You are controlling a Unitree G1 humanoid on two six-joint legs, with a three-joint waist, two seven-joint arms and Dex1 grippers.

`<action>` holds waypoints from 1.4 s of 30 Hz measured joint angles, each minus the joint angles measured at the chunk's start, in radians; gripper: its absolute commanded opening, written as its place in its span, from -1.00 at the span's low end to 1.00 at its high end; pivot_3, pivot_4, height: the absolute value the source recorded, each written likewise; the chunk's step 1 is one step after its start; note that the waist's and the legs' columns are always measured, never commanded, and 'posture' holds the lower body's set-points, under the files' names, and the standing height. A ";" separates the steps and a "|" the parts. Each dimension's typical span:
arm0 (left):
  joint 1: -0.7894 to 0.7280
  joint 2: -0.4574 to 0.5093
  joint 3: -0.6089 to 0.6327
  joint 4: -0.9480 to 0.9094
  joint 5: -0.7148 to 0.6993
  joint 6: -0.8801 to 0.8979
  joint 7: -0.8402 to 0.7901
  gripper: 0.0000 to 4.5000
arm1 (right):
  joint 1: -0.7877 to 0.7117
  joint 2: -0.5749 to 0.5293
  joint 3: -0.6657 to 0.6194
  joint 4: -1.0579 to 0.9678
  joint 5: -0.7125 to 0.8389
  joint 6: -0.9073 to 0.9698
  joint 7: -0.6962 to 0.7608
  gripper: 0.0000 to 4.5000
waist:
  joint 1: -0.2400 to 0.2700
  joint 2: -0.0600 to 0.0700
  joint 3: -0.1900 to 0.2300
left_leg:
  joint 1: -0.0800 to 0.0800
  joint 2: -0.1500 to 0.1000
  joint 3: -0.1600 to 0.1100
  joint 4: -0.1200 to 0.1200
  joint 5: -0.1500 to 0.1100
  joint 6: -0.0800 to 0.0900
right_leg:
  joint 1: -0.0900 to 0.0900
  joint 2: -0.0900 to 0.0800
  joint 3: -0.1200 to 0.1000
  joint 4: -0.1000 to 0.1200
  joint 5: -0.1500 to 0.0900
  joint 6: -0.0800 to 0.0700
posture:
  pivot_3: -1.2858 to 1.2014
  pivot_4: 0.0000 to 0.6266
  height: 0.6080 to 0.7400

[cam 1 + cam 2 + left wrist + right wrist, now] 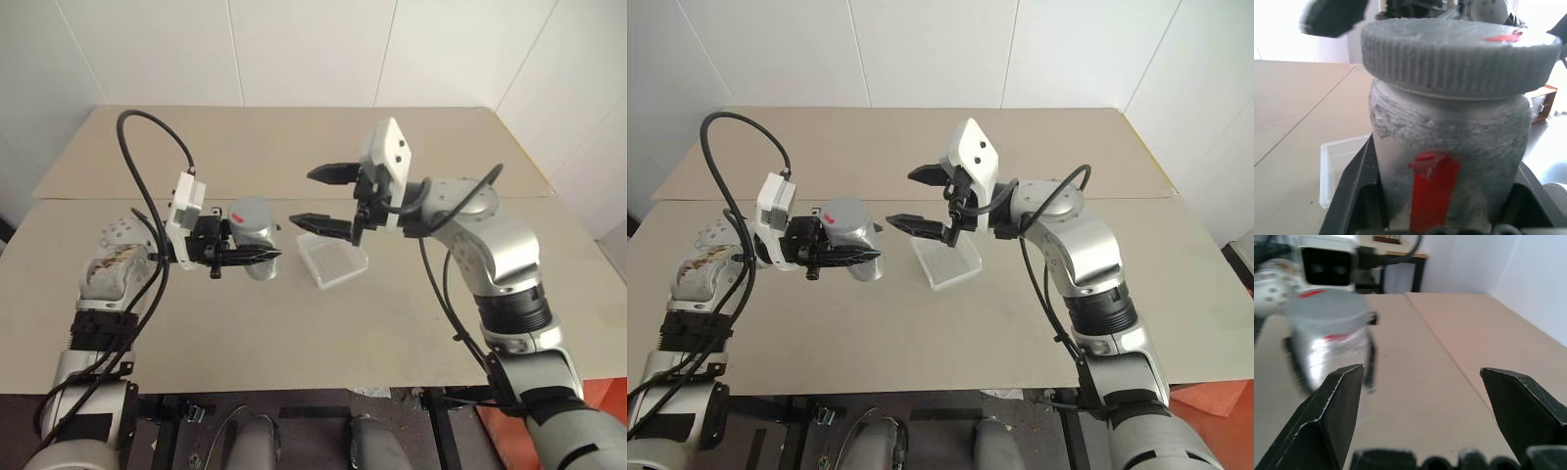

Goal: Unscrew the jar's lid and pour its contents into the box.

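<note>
Left claw (862, 257) clamped on lidded jar (854, 241), right claw (913, 200) agape beside box (948, 264).

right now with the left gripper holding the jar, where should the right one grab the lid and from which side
Grip the lid by its ribbed rim, coming level from the jar's right, where the open right gripper already faces it. The left gripper clamps the body below, so the cap stands clear on top, still screwed on.

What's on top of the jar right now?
The grey lid with its red patch sits on the jar, held in the left tool. The lid and the opaque wall hide whatever is inside.
</note>
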 measured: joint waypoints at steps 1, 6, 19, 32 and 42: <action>-0.001 -0.006 -0.001 0.007 0.003 -0.002 0.001 -0.14 | 0.000 -0.001 -0.006 -0.018 0.014 0.009 0.005 0.98 | 0.001 0.000 0.000 | 0.000 0.000 0.000 0.000 0.000 0.000 | 0.000 0.000 0.000 0.000 0.000 0.000 | 0.03 -0.52 1.00; -0.016 -0.038 -0.018 0.048 0.029 -0.034 0.010 -0.14 | 0.000 0.004 -0.014 -0.087 0.055 0.042 0.004 0.98 | -0.001 0.000 0.000 | 0.000 0.000 0.000 0.000 0.000 0.000 | 0.000 0.000 0.000 0.000 0.000 0.000 | 0.03 -0.52 1.00; -0.049 -0.056 -0.031 0.089 0.044 -0.046 0.006 -0.14 | -0.030 0.119 0.062 -0.069 0.022 0.085 -0.080 0.98 | -0.001 0.000 0.000 | 0.000 0.000 0.000 0.000 0.000 0.000 | 0.000 0.000 0.000 0.000 0.000 0.000 | 0.03 -0.52 1.00; -0.048 -0.056 -0.031 0.087 0.044 -0.049 0.000 -0.14 | -0.073 0.168 0.066 0.023 0.010 0.087 -0.100 0.98 | -0.001 0.000 0.000 | 0.000 0.000 0.000 0.000 0.000 0.000 | 0.000 0.000 0.000 0.000 0.000 0.000 | 0.03 -0.52 1.00; -0.048 -0.055 -0.031 0.078 0.044 -0.063 0.000 -0.14 | -0.083 0.169 0.068 0.036 0.012 0.103 -0.061 0.98 | -0.001 0.000 0.000 | 0.000 0.000 0.000 0.000 0.000 0.000 | 0.000 0.000 0.000 0.000 0.000 0.000 | 0.03 -0.52 1.00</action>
